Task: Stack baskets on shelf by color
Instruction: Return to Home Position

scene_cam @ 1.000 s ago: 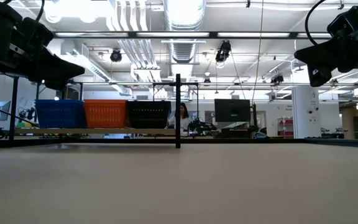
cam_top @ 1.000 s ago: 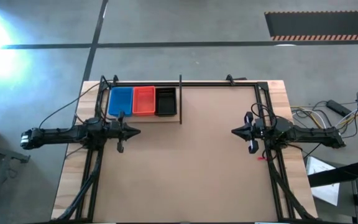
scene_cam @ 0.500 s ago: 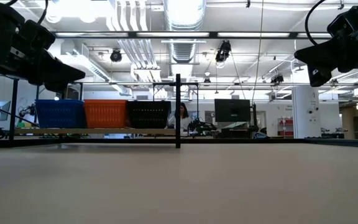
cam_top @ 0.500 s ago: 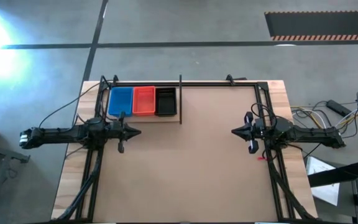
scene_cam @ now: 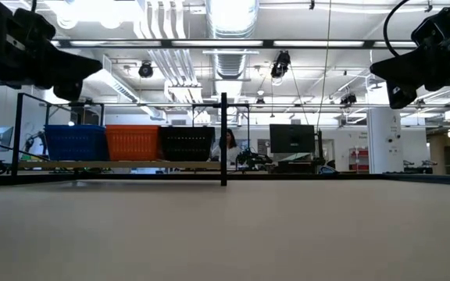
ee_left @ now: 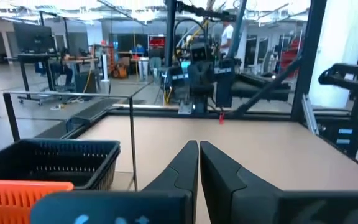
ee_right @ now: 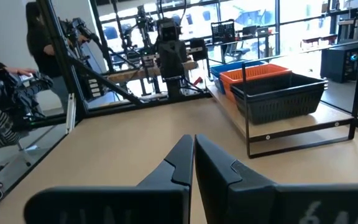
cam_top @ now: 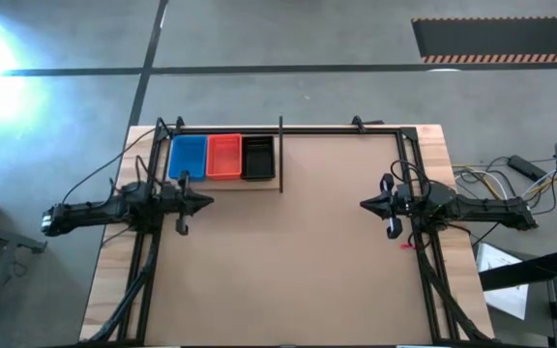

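Shelf [cam_top: 222,183] at the far left part of the tabletop [cam_top: 288,271], pale board, thin black rods along its edges, one upright rod [scene_cam: 223,140] at its right end. On the board, three stacks in a row, touching side to side: blue baskets [cam_top: 189,158] at the left end, orange baskets [cam_top: 223,157] in the middle, black baskets [cam_top: 257,158] at the right end, just beside the upright rod. Seen level from the low view, all three stacks equal in height, sitting square and upright; number of baskets per stack not readable. No basket anywhere else on the tabletop. Left gripper [cam_top: 209,202] near the front edge of the shelf, in front of the blue and orange stacks, pointing toward the table's middle, raised clear of the surface. Fingers [ee_left: 182,167] pressed together, only a hairline seam between, nothing pinched. Right gripper [cam_top: 365,204] well apart on the right side of the table, pointing back toward the left arm, also raised. Fingers [ee_right: 178,158] likewise pressed together and holding nothing. Beyond the table, a person [scene_cam: 230,147] partly hidden behind the upright rod.
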`<state>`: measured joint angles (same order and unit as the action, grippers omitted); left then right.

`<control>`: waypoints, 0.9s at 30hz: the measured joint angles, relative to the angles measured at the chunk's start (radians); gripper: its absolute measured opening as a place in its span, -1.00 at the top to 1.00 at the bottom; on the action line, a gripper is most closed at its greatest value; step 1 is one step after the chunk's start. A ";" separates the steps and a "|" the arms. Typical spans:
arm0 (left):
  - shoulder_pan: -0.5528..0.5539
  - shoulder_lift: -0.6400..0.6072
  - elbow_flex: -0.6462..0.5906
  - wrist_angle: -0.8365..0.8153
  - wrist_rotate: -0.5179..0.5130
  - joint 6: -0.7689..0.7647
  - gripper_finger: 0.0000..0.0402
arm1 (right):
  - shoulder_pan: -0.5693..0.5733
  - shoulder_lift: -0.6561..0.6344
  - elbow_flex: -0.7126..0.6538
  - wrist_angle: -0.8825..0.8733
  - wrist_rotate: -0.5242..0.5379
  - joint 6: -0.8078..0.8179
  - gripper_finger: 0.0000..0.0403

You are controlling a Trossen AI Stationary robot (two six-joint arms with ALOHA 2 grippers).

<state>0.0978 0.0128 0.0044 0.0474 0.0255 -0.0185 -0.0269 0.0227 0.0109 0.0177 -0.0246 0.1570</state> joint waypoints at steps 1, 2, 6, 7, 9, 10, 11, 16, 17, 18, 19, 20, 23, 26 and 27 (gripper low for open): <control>0.000 0.005 0.000 0.005 0.000 0.000 1.00 | 0.000 0.000 0.000 0.000 -0.001 0.000 0.96; 0.000 0.011 0.000 0.016 0.000 0.000 1.00 | 0.000 -0.001 0.000 0.000 -0.001 0.000 0.96; 0.000 0.009 0.000 0.046 0.000 0.000 1.00 | 0.000 0.000 0.000 0.000 -0.001 0.000 0.96; 0.000 0.009 0.000 0.047 0.000 0.000 1.00 | 0.000 0.000 0.000 0.000 -0.001 0.000 0.96; 0.000 0.012 0.000 0.050 0.000 0.000 1.00 | 0.000 0.000 0.000 0.000 0.000 0.000 0.96; 0.000 0.019 0.000 0.051 0.000 0.000 1.00 | 0.000 0.000 0.000 0.000 -0.001 0.000 0.96; 0.000 0.025 0.000 0.051 0.000 0.000 1.00 | 0.000 0.000 0.000 0.000 0.000 0.000 0.96; 0.000 0.052 0.000 0.048 0.000 0.000 1.00 | 0.000 0.000 0.000 0.000 -0.001 0.000 0.96; 0.000 0.056 0.000 0.048 0.000 0.000 1.00 | 0.000 0.000 0.000 0.000 0.000 0.000 0.96; 0.000 0.061 0.000 0.050 0.000 0.000 1.00 | 0.000 0.000 0.000 0.000 0.000 0.000 0.96; 0.000 0.065 0.000 0.049 0.000 0.000 1.00 | 0.000 0.000 0.000 0.000 -0.001 0.000 0.96; 0.000 0.069 0.000 0.048 0.000 0.000 1.00 | 0.000 0.000 0.000 0.001 0.000 0.000 0.96; 0.000 0.079 0.000 0.049 0.000 0.000 1.00 | 0.000 0.000 0.000 0.001 0.000 0.000 0.96; 0.000 0.086 0.000 0.049 0.000 0.000 1.00 | 0.000 0.000 0.000 0.000 0.000 0.000 0.96; 0.000 0.090 0.000 0.050 0.000 0.000 1.00 | 0.000 0.000 0.000 0.001 0.000 0.000 0.96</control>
<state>0.0978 0.1027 0.0044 0.0971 0.0257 -0.0185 -0.0269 0.0227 0.0109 0.0184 -0.0250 0.1570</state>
